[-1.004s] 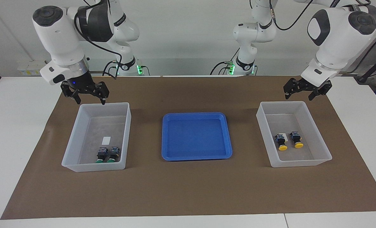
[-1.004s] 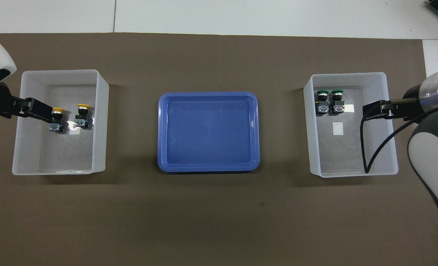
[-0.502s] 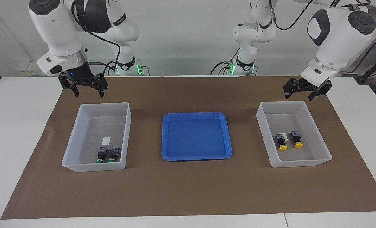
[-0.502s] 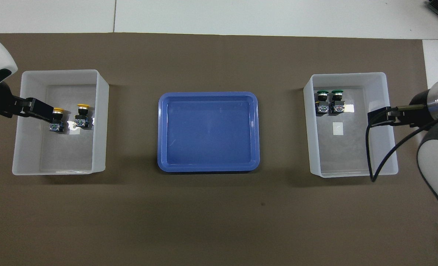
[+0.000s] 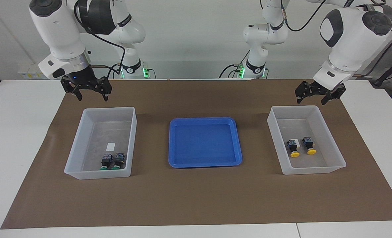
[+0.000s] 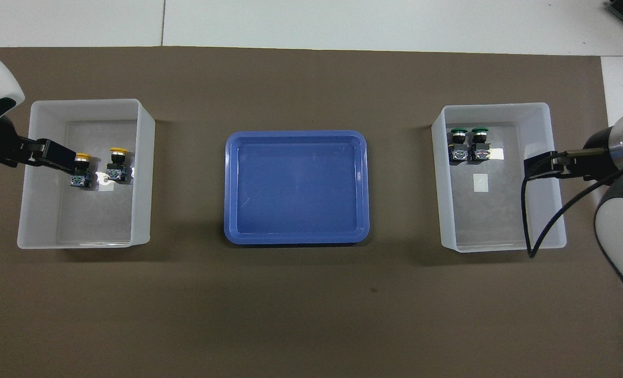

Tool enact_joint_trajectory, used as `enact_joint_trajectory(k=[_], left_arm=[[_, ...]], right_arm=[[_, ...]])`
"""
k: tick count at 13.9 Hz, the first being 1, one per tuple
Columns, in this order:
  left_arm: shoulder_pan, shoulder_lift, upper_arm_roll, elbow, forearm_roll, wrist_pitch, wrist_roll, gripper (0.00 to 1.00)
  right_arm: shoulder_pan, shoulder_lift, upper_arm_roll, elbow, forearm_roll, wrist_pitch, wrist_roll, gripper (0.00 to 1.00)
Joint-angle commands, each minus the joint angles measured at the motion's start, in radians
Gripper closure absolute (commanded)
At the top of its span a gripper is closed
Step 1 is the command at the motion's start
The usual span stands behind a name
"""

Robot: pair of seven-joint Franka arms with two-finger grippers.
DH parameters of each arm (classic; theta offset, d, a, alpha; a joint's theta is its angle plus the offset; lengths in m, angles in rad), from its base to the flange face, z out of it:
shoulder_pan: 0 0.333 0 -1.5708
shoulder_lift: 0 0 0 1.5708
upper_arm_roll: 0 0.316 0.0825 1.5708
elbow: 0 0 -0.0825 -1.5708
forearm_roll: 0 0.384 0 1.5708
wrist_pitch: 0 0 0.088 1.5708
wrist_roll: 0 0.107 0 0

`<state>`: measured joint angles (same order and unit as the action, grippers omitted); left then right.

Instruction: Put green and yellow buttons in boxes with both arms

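Two green buttons [image 5: 106, 162] [image 5: 118, 161] lie side by side in the box [image 5: 71, 165] toward the right arm's end; overhead they show as green buttons [image 6: 458, 143] in that box [image 6: 440, 178]. Two yellow buttons [image 5: 294, 148] [image 5: 308, 145] lie in the other box [image 5: 334, 148]; from overhead, yellow buttons [image 6: 117, 165] in their box [image 6: 144, 173]. My right gripper [image 5: 93, 98] [image 6: 540, 163] hangs open and empty, raised over the rim of the green buttons' box. My left gripper [image 5: 310, 101] [image 6: 59, 156] hangs open and empty over the yellow buttons' box rim.
A shallow blue tray [image 5: 202, 119] [image 6: 296, 134] sits between the two boxes with nothing in it. A brown mat [image 5: 196, 198] covers the table under everything. A black cable [image 6: 524, 210] loops from the right arm over the green buttons' box.
My right gripper has risen and drawn back from the rim of the green buttons' box, then held still. The left arm and all buttons have stayed put.
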<state>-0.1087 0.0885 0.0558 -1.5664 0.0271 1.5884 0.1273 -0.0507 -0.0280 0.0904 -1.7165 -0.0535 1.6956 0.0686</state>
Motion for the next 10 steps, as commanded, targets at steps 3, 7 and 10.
enact_joint_trajectory(k=[3,7,10], left_arm=[[-0.002,-0.035,0.001,-0.043,0.007,0.022,0.003,0.0],[-0.003,-0.036,-0.001,-0.04,0.005,0.056,-0.001,0.0],[-0.011,-0.029,-0.001,-0.044,0.005,0.186,-0.003,0.0]], right_arm=[[-0.003,-0.018,0.006,-0.034,0.035,0.019,0.005,0.0],[-0.008,-0.021,0.005,-0.041,0.081,0.033,0.016,0.0],[-0.008,-0.023,0.005,-0.044,0.081,0.036,0.01,0.0]])
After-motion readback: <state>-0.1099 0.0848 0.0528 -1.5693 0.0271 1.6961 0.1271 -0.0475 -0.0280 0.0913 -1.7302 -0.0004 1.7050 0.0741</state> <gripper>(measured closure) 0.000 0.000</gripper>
